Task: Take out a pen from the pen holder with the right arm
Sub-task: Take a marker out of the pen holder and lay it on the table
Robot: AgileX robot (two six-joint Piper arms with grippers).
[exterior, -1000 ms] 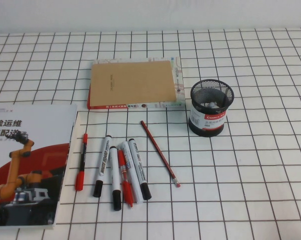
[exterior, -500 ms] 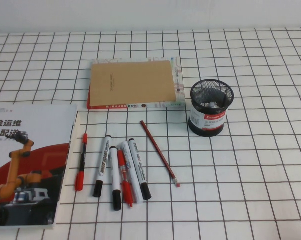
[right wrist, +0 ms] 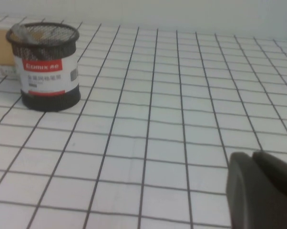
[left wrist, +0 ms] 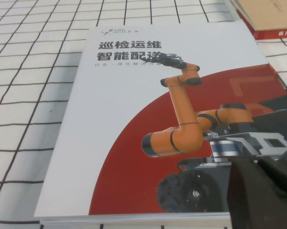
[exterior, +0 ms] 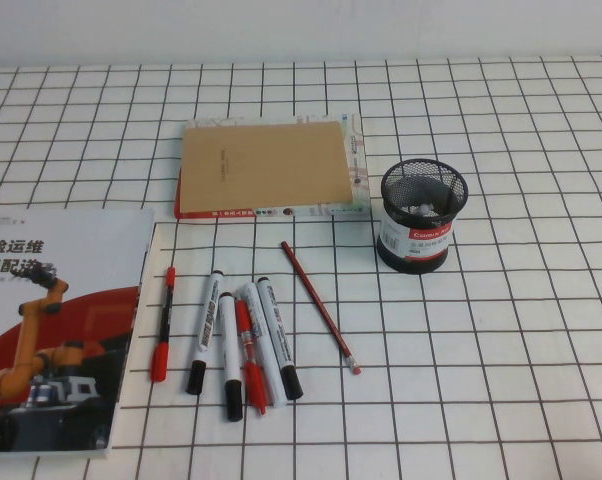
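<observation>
- Left gripper [left wrist: 257, 167], jaws together, hovers over the booklet [exterior: 51, 320].
- Markers [exterior: 243, 345] and a pencil [exterior: 319, 306] lie right of the booklet.
- The pen holder [exterior: 423, 215] stands just right of the notebook [exterior: 266, 165], with a grey item [exterior: 421, 209] inside.
- Right gripper [right wrist: 252, 160], jaws together, is well apart from the holder.

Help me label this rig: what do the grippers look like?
Only the tips show. The left gripper, over the booklet, and the right gripper, over the grid table, both have matte black, rounded tips; no cables or markings visible.
</observation>
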